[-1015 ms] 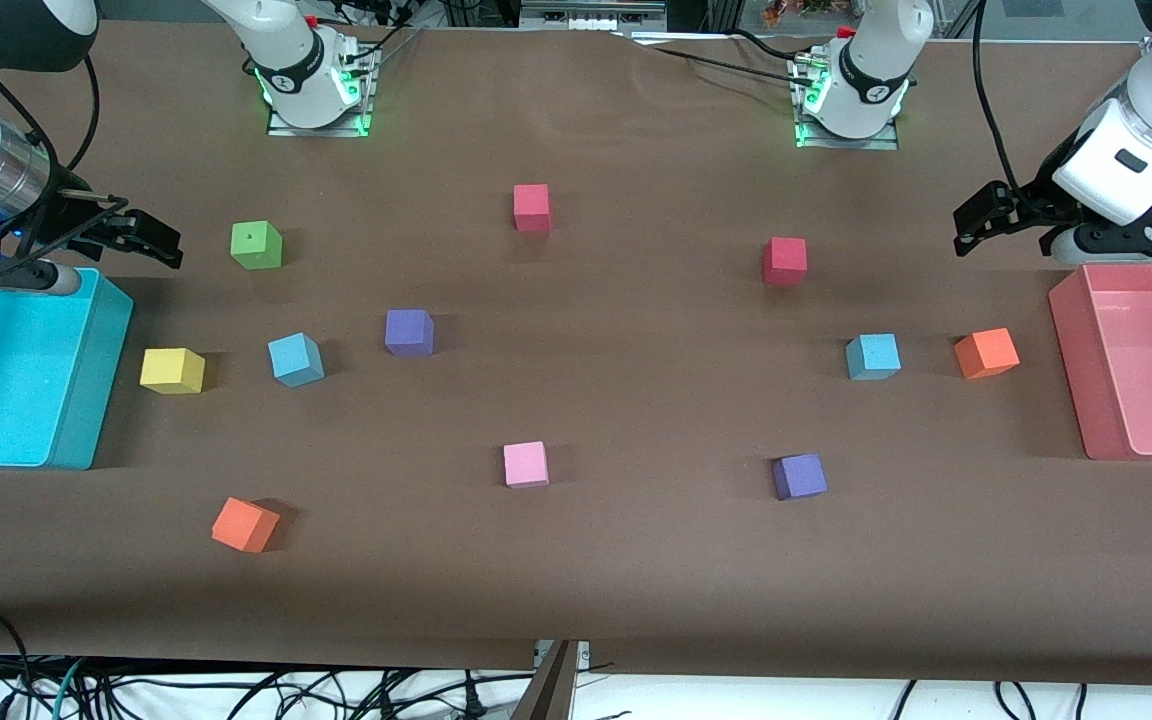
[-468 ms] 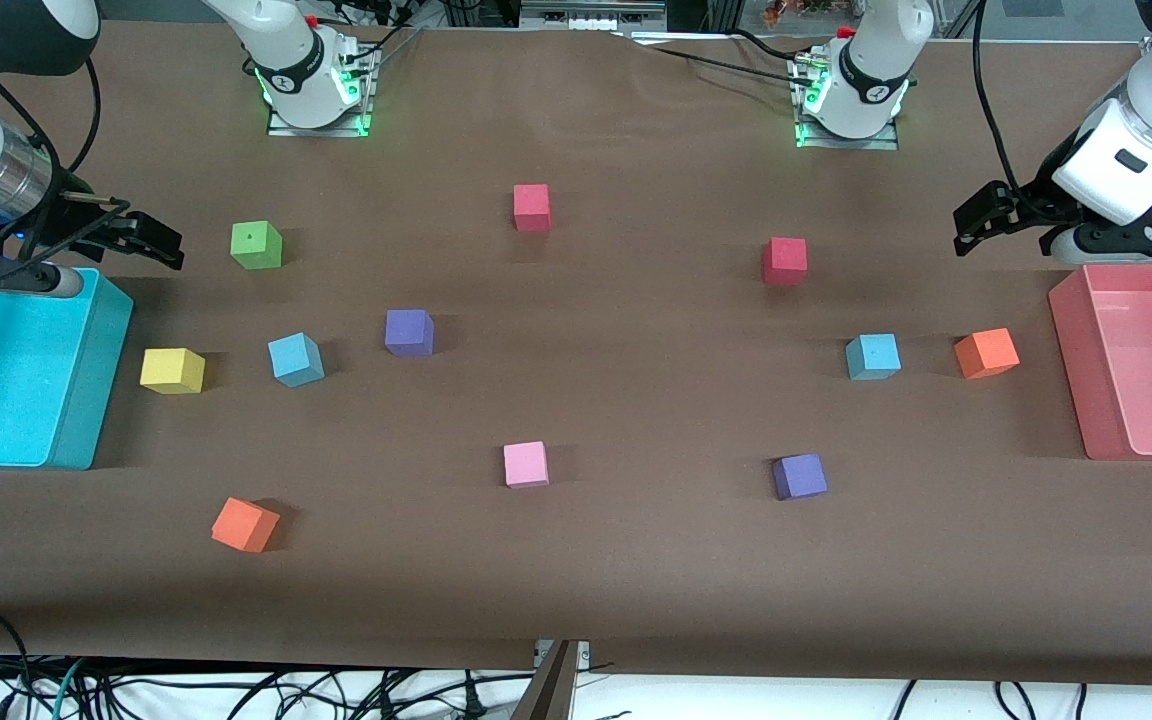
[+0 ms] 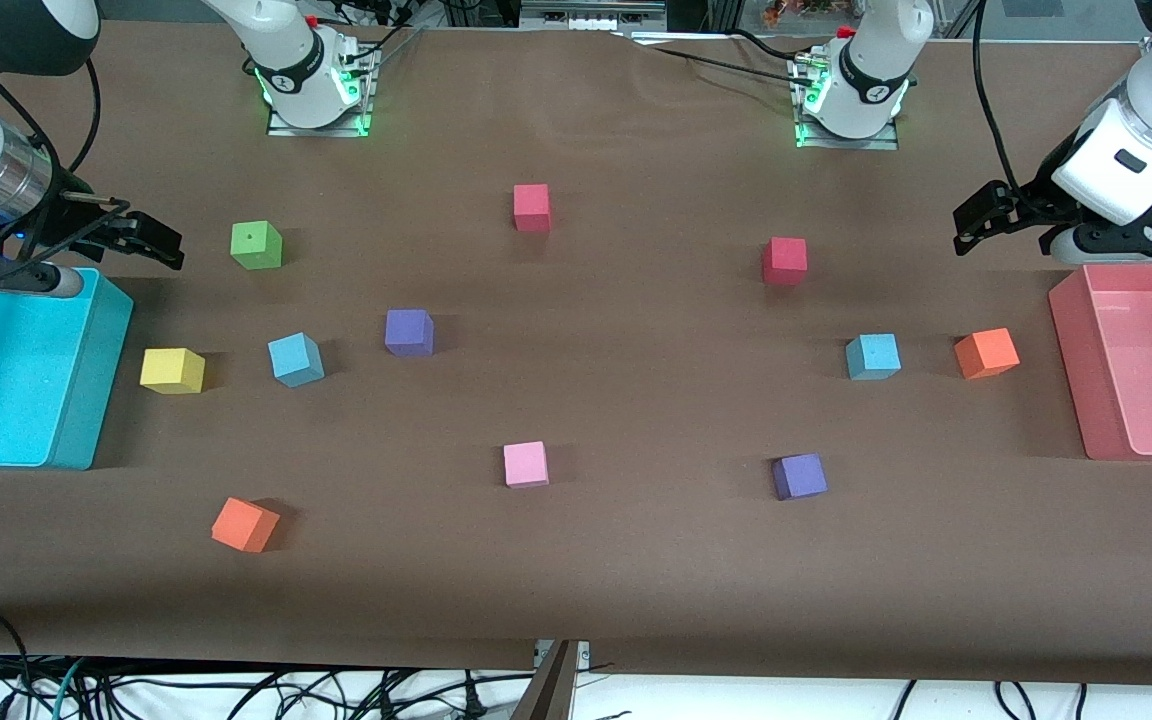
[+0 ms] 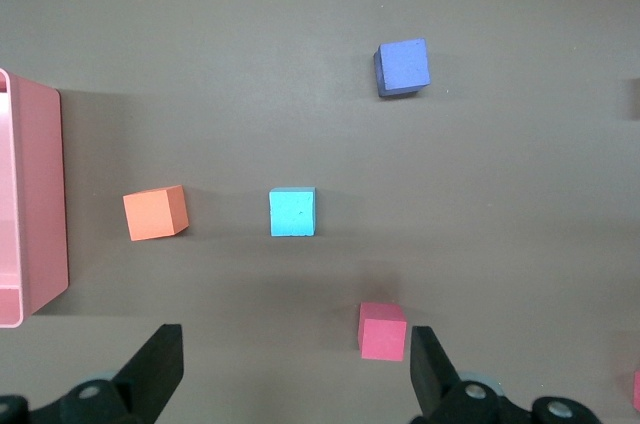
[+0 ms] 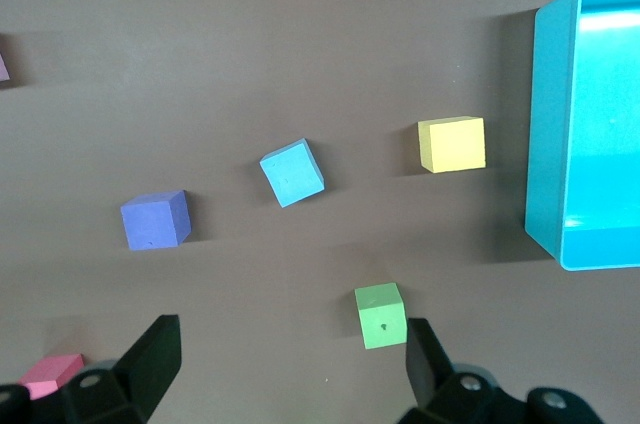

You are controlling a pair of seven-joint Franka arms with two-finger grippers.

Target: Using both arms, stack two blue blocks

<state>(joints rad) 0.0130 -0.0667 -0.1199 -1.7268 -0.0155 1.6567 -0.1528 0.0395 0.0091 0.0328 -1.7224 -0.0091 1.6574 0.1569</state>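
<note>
Blue blocks, two, both flat on the counter (image 3: 576, 560), unstacked and well apart. The first blue block (image 3: 295, 359) lies toward my right arm's end, between a yellow cube (image 3: 172, 370) and a purple cube (image 3: 409, 332). The second blue block (image 3: 873, 356) lies toward my left arm's end, just beside an orange cube (image 3: 986, 353).

Claws, two, both empty. My right claw (image 3: 141, 240) hangs over the counter at the rim of the cyan bin (image 3: 96, 380), fingers spread wide. My left claw (image 3: 981, 222) hangs over the counter by the pink bin (image 3: 1076, 370), also spread wide.

Step in hand, as I judge it: the very start, nothing gripped yet. Next move calls for each claw to come over its own block and descend with fingers either side of the cube. The first block sits turned on the counter, so my right wrist would need turning to match.

Other stock: two red cubes, a green cube (image 3: 256, 245), a pink cube (image 3: 525, 464), a second purple and a second orange.

Markings: no brand, label or writing readable on any item.
</note>
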